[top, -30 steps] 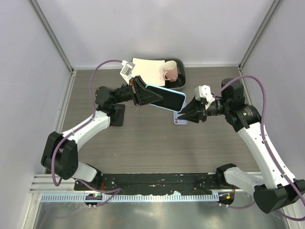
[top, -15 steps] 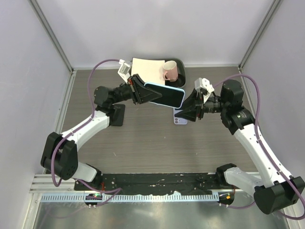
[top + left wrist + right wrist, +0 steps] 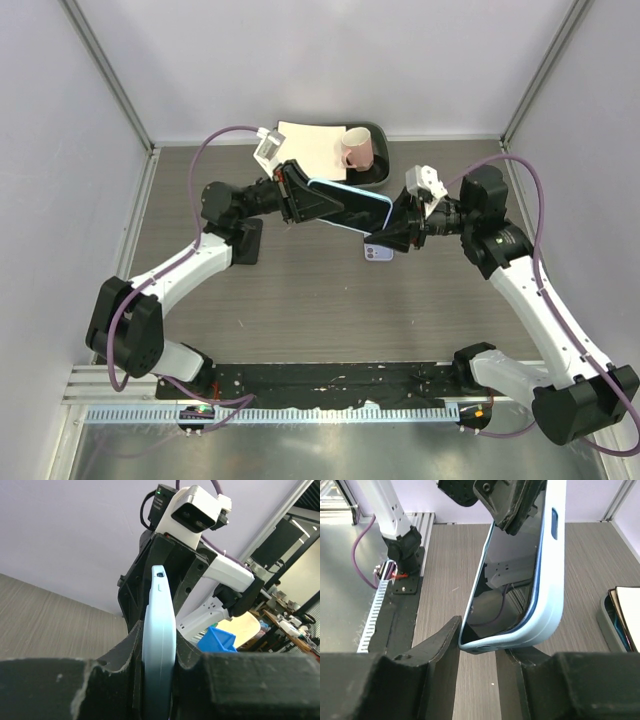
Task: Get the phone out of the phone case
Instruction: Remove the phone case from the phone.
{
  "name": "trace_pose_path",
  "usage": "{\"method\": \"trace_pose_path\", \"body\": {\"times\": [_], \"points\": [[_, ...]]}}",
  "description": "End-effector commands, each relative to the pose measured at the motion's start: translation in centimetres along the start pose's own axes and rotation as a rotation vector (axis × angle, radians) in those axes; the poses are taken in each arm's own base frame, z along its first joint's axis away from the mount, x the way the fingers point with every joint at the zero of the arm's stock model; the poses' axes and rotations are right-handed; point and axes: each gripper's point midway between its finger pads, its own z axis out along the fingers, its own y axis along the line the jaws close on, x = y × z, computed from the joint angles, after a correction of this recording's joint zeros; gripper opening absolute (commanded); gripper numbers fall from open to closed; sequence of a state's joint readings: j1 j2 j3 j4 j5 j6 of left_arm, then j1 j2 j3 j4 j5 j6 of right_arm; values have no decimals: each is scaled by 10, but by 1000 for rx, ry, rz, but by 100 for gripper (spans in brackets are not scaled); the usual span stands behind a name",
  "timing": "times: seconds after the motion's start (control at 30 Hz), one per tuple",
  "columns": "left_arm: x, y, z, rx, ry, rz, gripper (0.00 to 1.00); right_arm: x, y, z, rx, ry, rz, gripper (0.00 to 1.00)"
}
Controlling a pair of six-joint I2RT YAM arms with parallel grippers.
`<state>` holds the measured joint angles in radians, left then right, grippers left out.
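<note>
The phone, dark screen showing, sits in a light-blue phone case held level in the air over the table's middle. My left gripper is shut on the case's left end. In the left wrist view the case stands edge-on, squeezed between both fingers. My right gripper meets the case's right end with its jaws apart. In the right wrist view the case's lower corner rests at the tips of that gripper, touching the left fingertip, and table shows through the gap.
A small lavender flat object lies on the table under the right gripper. At the back a dark tray holds a pink cup and a cream sheet. The tray's corner shows in the right wrist view.
My right gripper has moved slightly left at the case's right end, and its jaws have spread a little wider. The left gripper lifted the cased phone slightly, then lowered it again, still gripping.
</note>
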<state>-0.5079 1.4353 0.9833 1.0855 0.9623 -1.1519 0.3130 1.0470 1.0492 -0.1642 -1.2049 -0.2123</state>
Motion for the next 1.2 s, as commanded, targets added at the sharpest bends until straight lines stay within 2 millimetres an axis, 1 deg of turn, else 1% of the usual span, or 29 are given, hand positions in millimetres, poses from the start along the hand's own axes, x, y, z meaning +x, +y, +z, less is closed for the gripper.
{"method": "trace_pose_path", "body": {"times": [0.0,0.03,0.07,0.1,0.13,0.2,0.27,0.3,0.37,0.4,0.53,0.6,0.63,0.67,0.7,0.73,0.8,0.83,0.87,0.93,0.97,1.0,1.17], "points": [[-22,-24,6,47,-49,72,0,-2,20,-8,-62,41,-177,35],[-22,-24,6,47,-45,68,0,-4,22,-10,-68,46,-200,32],[-21,-22,6,44,-44,62,0,-4,23,-10,-75,50,-257,31],[-21,-21,6,42,-43,61,0,0,26,-12,-80,63,-243,31],[-21,-22,6,43,-42,59,0,-1,25,-11,-81,66,-251,26],[-21,-20,6,39,-43,57,0,-3,27,-12,-80,66,-276,23],[-21,-20,6,38,-44,56,0,-3,27,-12,-86,67,-280,22],[-20,-19,6,37,-44,55,0,-4,28,-12,-92,65,-301,19],[-20,-19,6,36,-41,49,0,-2,32,-13,-104,69,-303,19],[-20,-19,6,37,-42,50,0,-4,32,-13,-109,67,-333,17],[-19,-17,6,33,-44,42,0,-10,36,-13,-125,53,-360,12],[-17,-16,6,32,-39,35,0,-12,35,-13,-124,47,-377,10],[-15,-17,7,37,-35,33,0,-12,33,-13,-111,52,-336,9],[-14,-17,7,40,-32,37,0,-21,27,-11,-93,31,-362,8],[-13,-19,7,45,-29,42,0,-20,23,-9,-79,29,-321,7],[-11,-19,8,48,-25,40,0,-23,21,-8,-68,19,-281,8],[-11,-21,8,53,-24,44,0,-21,20,-8,-65,24,-264,18],[-12,-22,8,54,-25,48,0,-20,20,-8,-65,26,-245,21],[-12,-23,8,55,-26,49,0,-18,20,-8,-61,29,-240,23],[-12,-23,8,57,-25,51,0,-21,21,-8,-58,21,-227,25],[-12,-23,8,57,-25,51,0,-22,22,-8,-63,19,-219,29],[-11,-23,8,58,-24,54,0,-22,22,-8,-63,17,-211,31],[-11,-24,7,59,-24,60,0,-26,24,-7,-71,-4,-157,34]]}}
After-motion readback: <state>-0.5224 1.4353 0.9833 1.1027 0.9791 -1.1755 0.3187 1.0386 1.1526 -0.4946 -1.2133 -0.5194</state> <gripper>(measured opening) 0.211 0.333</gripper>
